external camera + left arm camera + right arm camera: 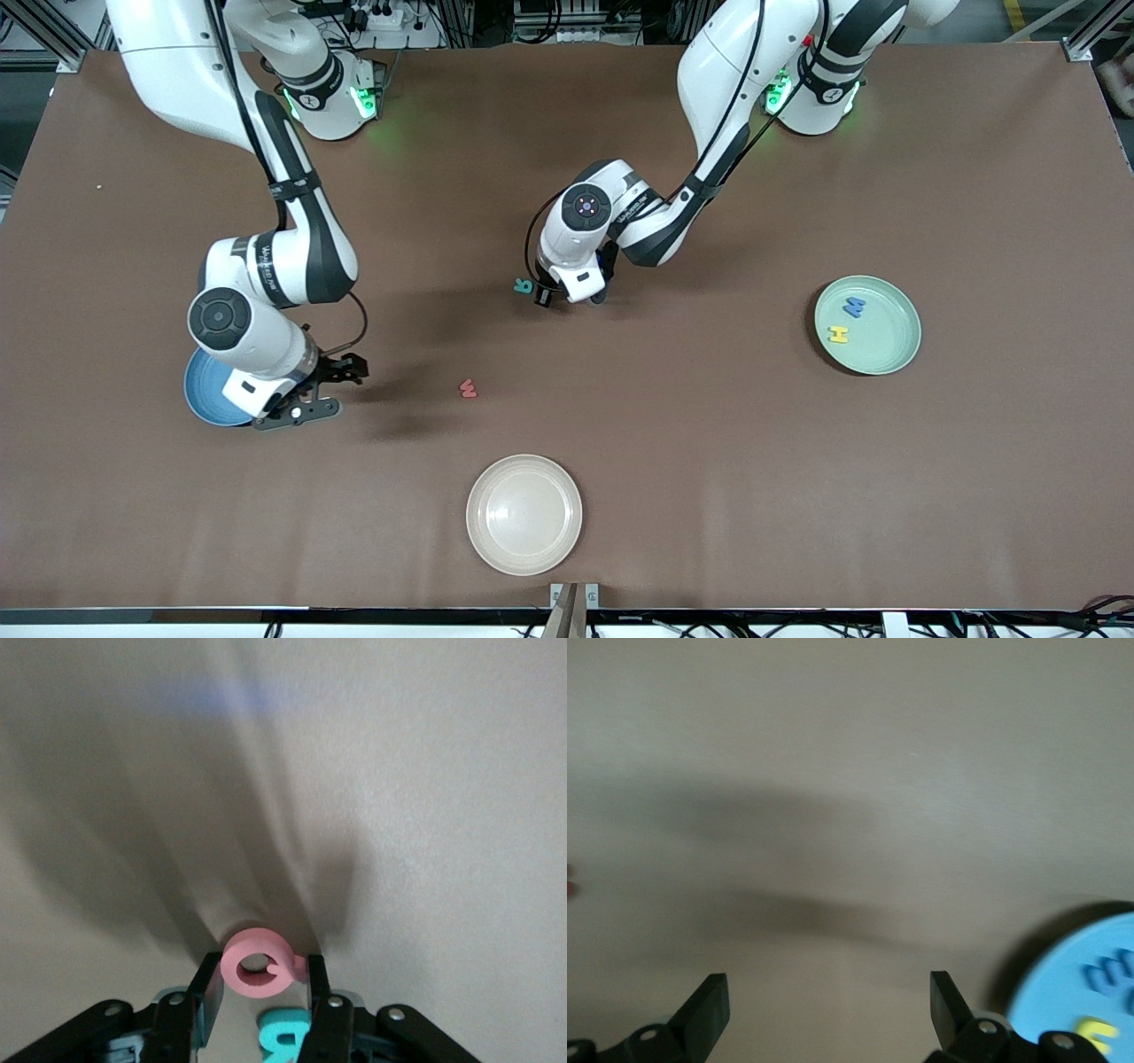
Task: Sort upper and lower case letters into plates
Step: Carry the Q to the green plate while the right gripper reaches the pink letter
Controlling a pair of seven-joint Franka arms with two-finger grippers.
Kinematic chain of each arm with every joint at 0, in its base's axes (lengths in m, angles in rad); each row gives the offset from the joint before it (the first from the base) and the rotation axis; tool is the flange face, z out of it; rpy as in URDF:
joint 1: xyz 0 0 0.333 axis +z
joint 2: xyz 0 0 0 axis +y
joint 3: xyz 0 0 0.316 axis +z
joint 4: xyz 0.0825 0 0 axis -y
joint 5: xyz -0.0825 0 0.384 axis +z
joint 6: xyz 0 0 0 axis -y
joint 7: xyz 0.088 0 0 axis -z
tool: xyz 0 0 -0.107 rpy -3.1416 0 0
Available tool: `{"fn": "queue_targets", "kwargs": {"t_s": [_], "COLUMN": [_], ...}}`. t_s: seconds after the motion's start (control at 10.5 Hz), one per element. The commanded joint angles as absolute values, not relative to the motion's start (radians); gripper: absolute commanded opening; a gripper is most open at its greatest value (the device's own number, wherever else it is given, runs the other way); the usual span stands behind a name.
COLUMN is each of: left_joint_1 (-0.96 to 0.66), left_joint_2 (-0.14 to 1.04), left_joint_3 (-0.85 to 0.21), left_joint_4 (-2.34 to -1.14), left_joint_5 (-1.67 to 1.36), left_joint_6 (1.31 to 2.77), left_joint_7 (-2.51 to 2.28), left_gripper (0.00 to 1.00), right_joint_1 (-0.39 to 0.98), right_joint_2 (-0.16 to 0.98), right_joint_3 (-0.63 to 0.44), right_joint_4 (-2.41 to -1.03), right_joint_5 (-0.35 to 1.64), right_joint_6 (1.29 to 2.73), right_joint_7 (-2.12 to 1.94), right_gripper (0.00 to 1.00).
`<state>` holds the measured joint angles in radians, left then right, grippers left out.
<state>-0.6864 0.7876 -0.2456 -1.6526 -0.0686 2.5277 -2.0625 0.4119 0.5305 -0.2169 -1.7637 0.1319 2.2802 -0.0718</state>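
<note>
Nearest the front camera, a cream-white plate (524,515) sits bare on the brown surface (709,461), well apart from both hands.

Farther up, the right hand (330,388) hangs low over the surface just beside the sky blue plate (205,399), its fingers (709,1010) spread wide and grasping nothing. The plate lies partly under that arm's wrist; in the right wrist view its rim shows next to one fingertip, with a blue letter (1109,970) and a yellow letter (1099,1032) lying in it. A red letter (468,387) lies flat on the surface between this hand and the middle of the table, near the hand but not touching it.

Toward the left arm's end of the table, the pale mint green plate (895,350) holds a blue M (854,307) and a yellow H (837,334), side by side and well apart from either hand.

Farther from the camera, the left hand (567,297) is down at the surface near the table's middle. Its fingers (208,992) are clenched on a pink ring-shaped letter (257,962), which sits between the two pads with its round body protruding past the tips. A teal letter (524,285) lies on the surface just beside this hand, toward the right arm's end; in the left wrist view it shows under the fingers, close to the gripped piece.
</note>
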Motion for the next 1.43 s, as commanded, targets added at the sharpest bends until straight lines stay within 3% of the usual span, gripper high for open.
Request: {"fn": "queue_targets", "kwargs": {"t_s": [0.0, 0.48, 0.86, 1.05, 1.33], "left_joint_1": [-0.622, -0.416, -0.143, -0.024, 0.171], "left_joint_2": [0.74, 0.629, 0.458, 0.384, 0.377], "left_joint_3": [-0.25, -0.25, -0.25, -0.247, -0.249], "left_joint_4": [-1.663, -1.683, -1.878, -1.986, -2.036], "left_joint_5": [-0.044, -0.046, -0.046, 0.009, 0.125], "left_joint_6": [2.409, 2.117, 1.95, 1.948, 1.951], "left_joint_7": [-1.978, -1.541, -1.035, -0.764, -0.446], "left_gripper": [0.22, 0.21, 0.22, 0.25, 0.25], "right_joint_1": [0.457, 0.578, 0.623, 0.635, 0.635], "right_joint_2": [0.564, 0.661, 0.721, 0.765, 0.801], "right_joint_3": [-0.216, -0.215, -0.213, -0.198, -0.19], "right_joint_4": [-1.72, -1.658, -1.649, -1.6, -1.546], "right_joint_5": [0.173, 0.199, 0.201, 0.199, 0.201], "right_joint_6": [2.289, 2.368, 2.407, 2.405, 2.399], "right_joint_7": [-0.06, -0.002, 0.0, 0.073, 0.107], "right_gripper": [1.0, 1.0, 1.0, 1.0, 1.0]}}
